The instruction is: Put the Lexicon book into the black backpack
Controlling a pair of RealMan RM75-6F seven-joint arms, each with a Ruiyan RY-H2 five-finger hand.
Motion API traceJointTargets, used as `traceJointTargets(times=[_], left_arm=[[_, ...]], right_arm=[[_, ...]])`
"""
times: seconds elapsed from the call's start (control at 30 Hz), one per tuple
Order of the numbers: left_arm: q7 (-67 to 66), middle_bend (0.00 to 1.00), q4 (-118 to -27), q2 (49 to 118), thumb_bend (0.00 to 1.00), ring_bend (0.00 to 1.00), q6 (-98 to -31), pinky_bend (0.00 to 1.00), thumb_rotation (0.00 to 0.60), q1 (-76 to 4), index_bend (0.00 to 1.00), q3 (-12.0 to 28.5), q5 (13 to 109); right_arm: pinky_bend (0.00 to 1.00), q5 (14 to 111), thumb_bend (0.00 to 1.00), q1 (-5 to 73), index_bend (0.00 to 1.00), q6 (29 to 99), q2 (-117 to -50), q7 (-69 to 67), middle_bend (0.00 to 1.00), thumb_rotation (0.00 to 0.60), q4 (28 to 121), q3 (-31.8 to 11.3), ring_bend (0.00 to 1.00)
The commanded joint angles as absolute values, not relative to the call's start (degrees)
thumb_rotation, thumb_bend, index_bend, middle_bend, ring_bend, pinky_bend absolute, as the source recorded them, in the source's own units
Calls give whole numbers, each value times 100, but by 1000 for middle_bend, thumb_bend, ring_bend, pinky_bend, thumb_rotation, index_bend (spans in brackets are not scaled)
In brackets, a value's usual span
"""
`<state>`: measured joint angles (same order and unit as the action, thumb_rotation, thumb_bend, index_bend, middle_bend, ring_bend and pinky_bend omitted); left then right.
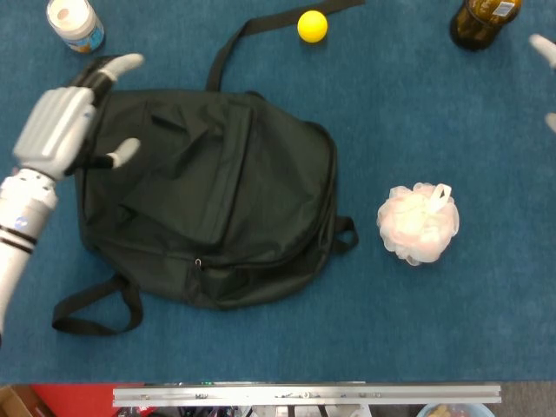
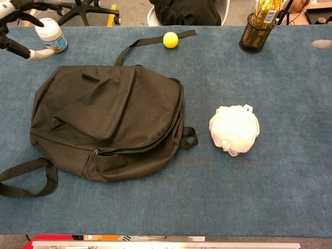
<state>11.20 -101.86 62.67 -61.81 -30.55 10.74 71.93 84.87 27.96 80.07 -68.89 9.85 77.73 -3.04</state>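
Tabletop (image 2: 290, 171): blue cloth surface carrying everything listed below.

Black backpack (image 1: 204, 204): lies flat, its flap down over the opening, one strap trailing up toward the yellow ball and another looped at its lower left corner. This is the landmark for the rest.

Lexicon book: not visible anywhere on the tabletop; judged to be inside the backpack under the flap, though the cloth hides it.

Left hand (image 1: 65, 122): at the backpack's upper left edge, fingers spread and holding nothing; whether a fingertip touches the fabric is hard to tell.

Right hand (image 1: 546, 52): only pale, blurred fingertips show at the frame edge, well apart to the right of the backpack; I cannot tell how its fingers stand.

Bath pouf (image 1: 418, 222): pale pink mesh ball to the right of the backpack, near its small side loop but not touching.

Black mesh cup holding a gold packet: far upper right of the backpack.

White jar (image 1: 75, 23): just beyond the backpack's upper left corner, near the left hand.

Yellow ball (image 1: 313, 25): above the backpack, beside the end of the long strap.

Step in hand: judged the closing stage, book stowed and hands clear.

Next move: probably only drawing both arms away without snagging the straps; the zip looks partly undone along the lower edge.
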Motion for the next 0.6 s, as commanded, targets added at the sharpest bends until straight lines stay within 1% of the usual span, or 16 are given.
traceJointTargets(times=[0.03,0.13,0.3,0.4,0.6], left_arm=[[1023,148,-9867,6358,261,99,-6643,200,600,-2745,146,905,7438],[850,154,-9622,6460,261,101,-7018,200,600,-2508,181,789,7558],[523,161,-9297,6606,261,112,-7548,200,600,-2127,217,656,7570],[370,166,-9161,6670,261,121,-7792,200,600,-1865,235,540,7535],[298,166,-9153,6677,261,122,-8051,200,600,-1452,241,354,7480]], right_arm=[[394,8277,110,2448,322,8068,-6668,1046,399,600,8046,-218,229],[435,8145,137,2152,395,8221,-6587,1012,439,600,8127,-174,272],[449,8060,146,1715,463,8572,-6567,959,485,600,8102,-141,312],[453,7944,148,1437,490,8719,-6597,909,498,600,8106,-126,322],[464,7836,149,1110,532,8832,-6640,755,525,600,8117,-147,344]])
